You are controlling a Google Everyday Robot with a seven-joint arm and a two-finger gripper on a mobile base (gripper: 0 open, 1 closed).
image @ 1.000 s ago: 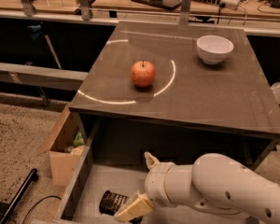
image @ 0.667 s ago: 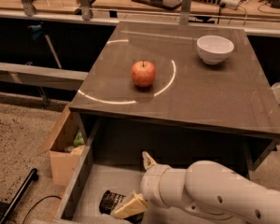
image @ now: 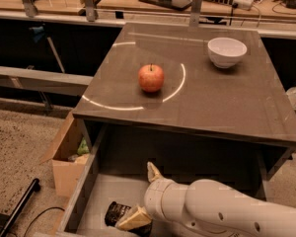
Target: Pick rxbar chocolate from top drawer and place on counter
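The top drawer (image: 87,189) stands pulled open below the counter (image: 212,102). The rxbar chocolate (image: 117,213), black and shiny, lies on the drawer floor near the front left. My gripper (image: 144,195) is inside the drawer, just right of the bar. One pale fingertip (image: 133,218) hangs over the bar's middle, the other fingertip (image: 153,172) points up toward the counter's underside. The fingers are spread wide and hold nothing. My white arm covers the drawer's right half.
A red apple (image: 151,77) sits on the counter inside the white arc line. A white bowl (image: 227,51) stands at the back right. A brown cardboard box (image: 66,157) sits on the floor left of the drawer. A wooden bench runs behind.
My arm and gripper have shifted a little to the left and lower, nearer the bar. The bar, apple and bowl have not moved.
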